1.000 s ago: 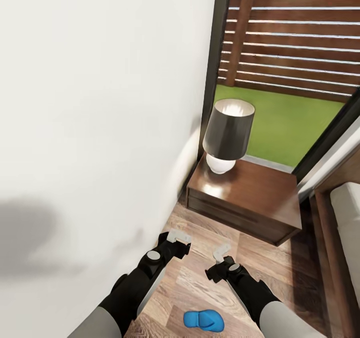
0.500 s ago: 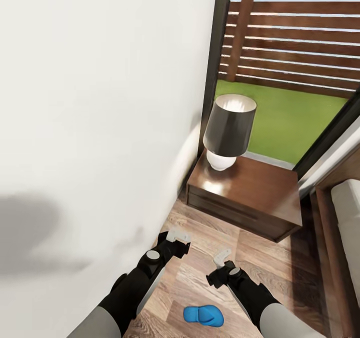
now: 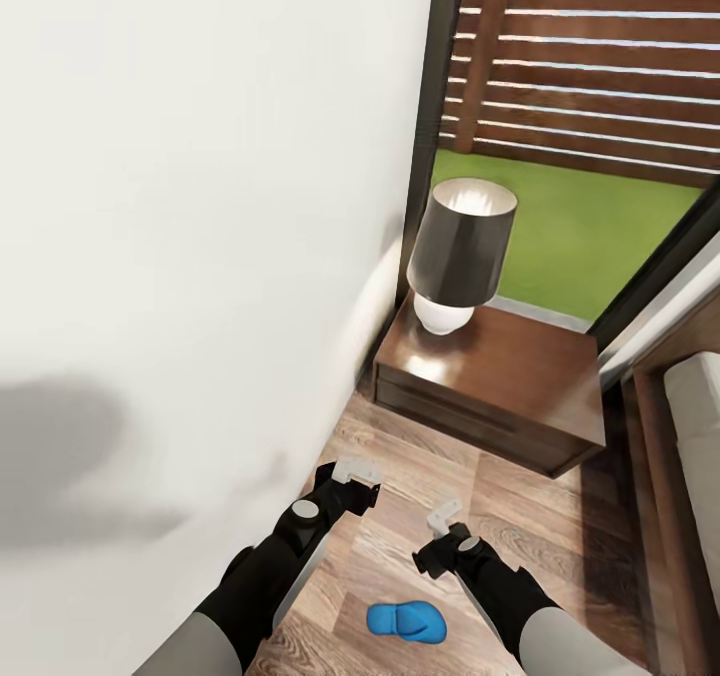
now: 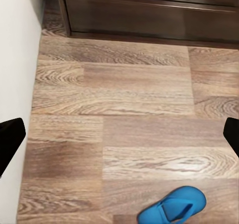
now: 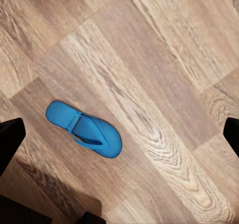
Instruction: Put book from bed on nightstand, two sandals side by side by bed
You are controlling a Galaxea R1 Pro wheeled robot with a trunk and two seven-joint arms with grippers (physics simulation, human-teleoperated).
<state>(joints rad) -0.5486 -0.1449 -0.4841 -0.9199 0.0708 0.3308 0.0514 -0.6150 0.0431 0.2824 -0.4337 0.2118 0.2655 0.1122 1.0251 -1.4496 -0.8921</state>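
One bright blue sandal (image 3: 405, 621) lies flat on the wood floor between my two arms, also seen in the left wrist view (image 4: 172, 206) and the right wrist view (image 5: 84, 129). My left gripper (image 3: 355, 474) hangs open above the floor near the wall, its fingertips (image 4: 10, 140) far apart. My right gripper (image 3: 445, 514) is open too, above and just beyond the sandal, with its fingertips (image 5: 10, 134) spread wide. Ahead stands the dark brown nightstand (image 3: 500, 386) with its lamp (image 3: 460, 246). The bed (image 3: 695, 426) shows at the right edge. The book and the second sandal are out of view.
A white wall (image 3: 180, 256) runs close along my left side. Behind the nightstand a glass door with a dark frame (image 3: 435, 126) looks out on grass and a slatted fence. The nightstand's drawer front (image 4: 149, 15) is near the left gripper.
The whole picture has slid slightly upward, so the camera moved. My right gripper has sunk a little toward the sandal. The sandal lies as before.
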